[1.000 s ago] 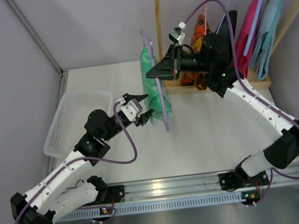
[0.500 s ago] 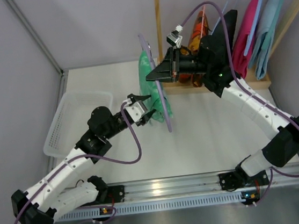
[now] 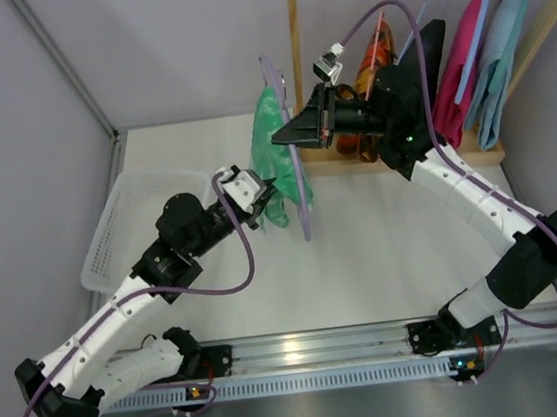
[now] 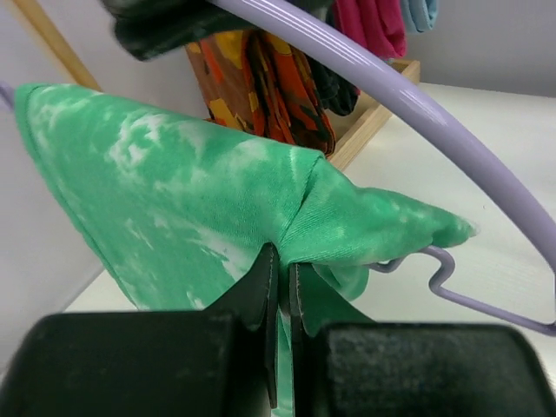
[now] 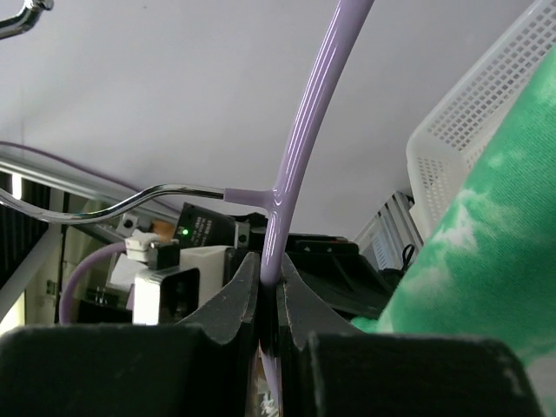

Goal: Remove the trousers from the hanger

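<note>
Green tie-dye trousers (image 3: 274, 149) (image 4: 200, 208) hang over a lilac plastic hanger (image 3: 298, 171) (image 4: 417, 109) held in the air above the table. My right gripper (image 3: 279, 138) (image 5: 268, 282) is shut on the hanger's (image 5: 300, 148) upper bar, close to its metal hook. My left gripper (image 3: 269, 191) (image 4: 284, 265) is shut on a fold of the trousers near their lower end, on the left side of the hanger. A green patch of the trousers (image 5: 486, 252) fills the right of the right wrist view.
A white mesh basket (image 3: 134, 225) lies at the left of the table. Behind the hanger stands a wooden rack (image 3: 296, 40) with several more garments on hangers, orange (image 3: 368, 67), pink (image 3: 463, 57) and light blue (image 3: 507, 47). Grey walls close in the left and back.
My left gripper has moved up against the trousers and closed on the cloth; it stood open beside them before. The right gripper still holds the hanger in about the same place.
</note>
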`<state>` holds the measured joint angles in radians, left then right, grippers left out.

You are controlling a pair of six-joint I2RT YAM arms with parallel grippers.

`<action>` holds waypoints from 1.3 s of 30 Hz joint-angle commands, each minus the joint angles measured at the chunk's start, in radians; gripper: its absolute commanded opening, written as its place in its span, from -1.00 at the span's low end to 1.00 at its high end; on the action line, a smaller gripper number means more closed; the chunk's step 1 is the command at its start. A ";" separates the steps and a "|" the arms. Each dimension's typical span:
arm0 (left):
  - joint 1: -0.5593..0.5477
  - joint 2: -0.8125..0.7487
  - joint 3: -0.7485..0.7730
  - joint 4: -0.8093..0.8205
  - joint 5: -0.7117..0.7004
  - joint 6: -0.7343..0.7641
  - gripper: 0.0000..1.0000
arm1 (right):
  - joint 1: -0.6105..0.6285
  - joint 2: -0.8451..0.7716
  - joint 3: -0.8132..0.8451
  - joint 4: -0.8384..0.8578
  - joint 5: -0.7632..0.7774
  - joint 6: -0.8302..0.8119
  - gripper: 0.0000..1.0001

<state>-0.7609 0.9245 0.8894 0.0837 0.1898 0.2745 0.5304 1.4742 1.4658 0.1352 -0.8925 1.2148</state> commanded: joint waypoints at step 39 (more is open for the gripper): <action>0.942 -0.262 0.411 -0.245 -0.475 -0.531 -1.00 | -0.081 0.054 -0.088 0.000 -0.046 -0.138 -1.00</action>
<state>0.1581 0.6582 1.3048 -0.2291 -0.1932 -0.2749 0.4541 1.5406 1.3476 0.1135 -0.9279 1.1137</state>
